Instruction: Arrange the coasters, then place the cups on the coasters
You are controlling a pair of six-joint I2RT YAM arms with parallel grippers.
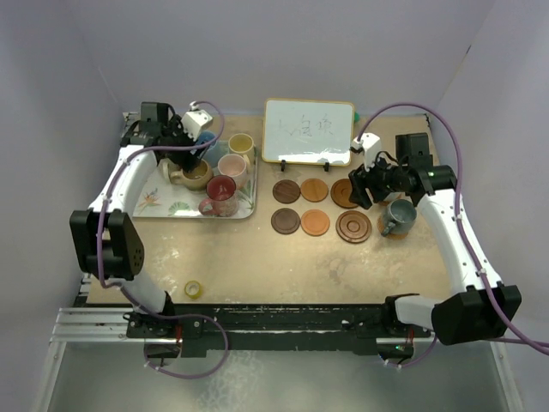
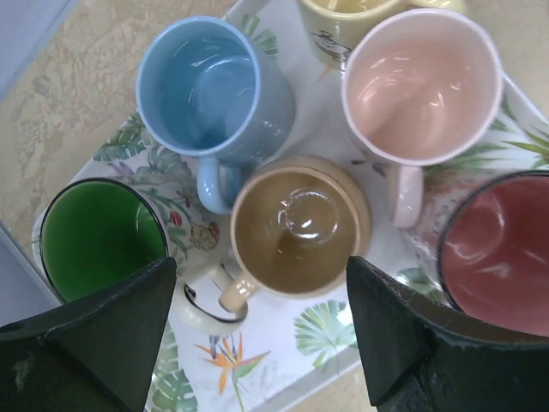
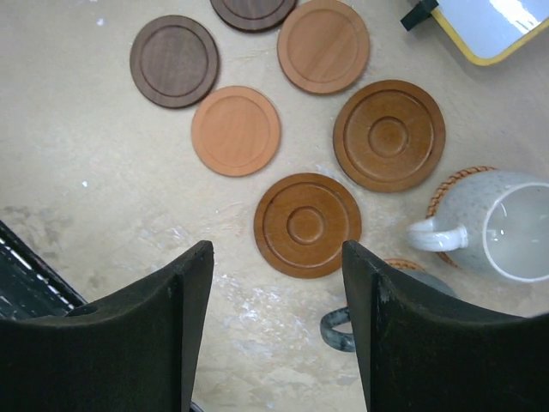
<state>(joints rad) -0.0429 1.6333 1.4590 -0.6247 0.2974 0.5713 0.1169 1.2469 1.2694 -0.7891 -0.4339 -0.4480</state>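
Six wooden coasters lie in two rows mid-table, from a dark one [image 1: 286,221] to a ringed one [image 1: 353,227] [image 3: 308,224]. A grey cup [image 1: 399,215] stands to their right on a woven coaster [image 3: 403,264]. Only its handle [image 3: 339,330] and part of its body show in the right wrist view. A white speckled cup [image 3: 515,225] sits on another woven coaster. My right gripper [image 3: 274,253] [image 1: 371,190] hangs open over the coasters beside the grey cup. The tan cup [image 2: 296,225], blue cup [image 2: 210,90], pink cup [image 2: 420,81], red cup [image 2: 497,249], green-lined cup [image 2: 99,236] and yellow cup [image 1: 241,143] stand on the tray. My left gripper [image 2: 257,275] [image 1: 184,159] is open above the tan cup.
The leaf-patterned tray [image 1: 167,206] sits at the left. A small whiteboard [image 1: 309,130] stands at the back, just behind the coasters. A yellow tape roll [image 1: 195,289] lies near the front edge. Purple walls close in the table on three sides.
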